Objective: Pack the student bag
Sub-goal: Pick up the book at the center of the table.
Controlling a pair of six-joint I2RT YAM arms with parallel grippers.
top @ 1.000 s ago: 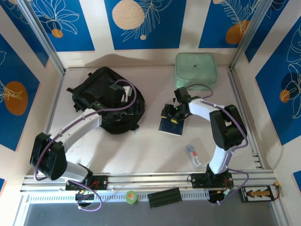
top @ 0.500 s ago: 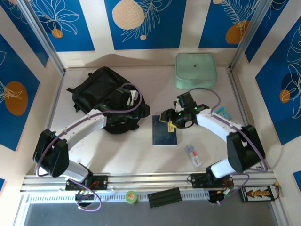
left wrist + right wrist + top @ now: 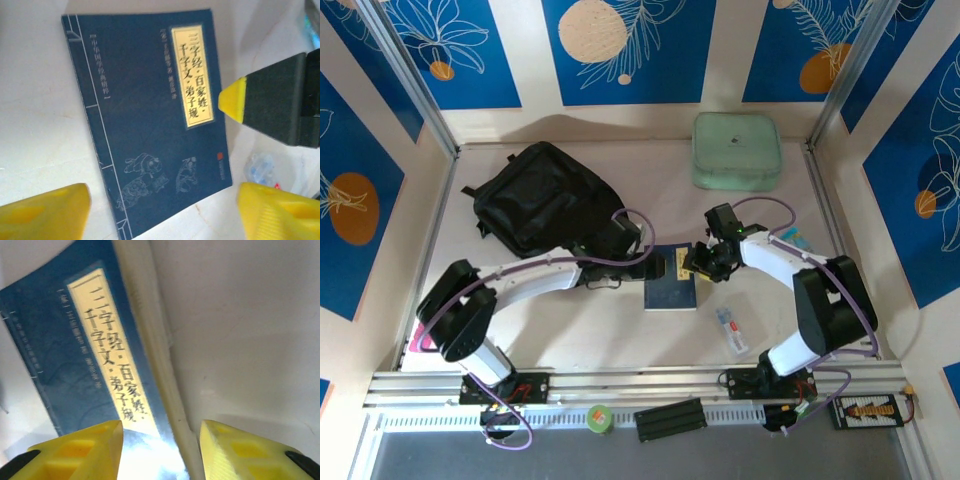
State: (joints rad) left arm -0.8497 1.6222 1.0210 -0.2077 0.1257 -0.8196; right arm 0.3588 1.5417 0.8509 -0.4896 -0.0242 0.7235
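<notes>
Looking from above, the bag (image 3: 545,205) slumps far left, soft and floppy; its handle or a zip edge looks the best hold. A thin book (image 3: 670,277) lies flat to its right, between the left gripper (image 3: 638,243) and right gripper (image 3: 698,262).

Left wrist: jaws wide, empty, above the book.

Right wrist: jaws narrower, apart, at the book's page edge.

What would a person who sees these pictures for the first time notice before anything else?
Probably the dark blue book with a cream title label, lying flat at the centre of the table between the left gripper and the right gripper. Next come the big black student bag at the far left and the pale mint-green case at the back, right of centre.
</notes>
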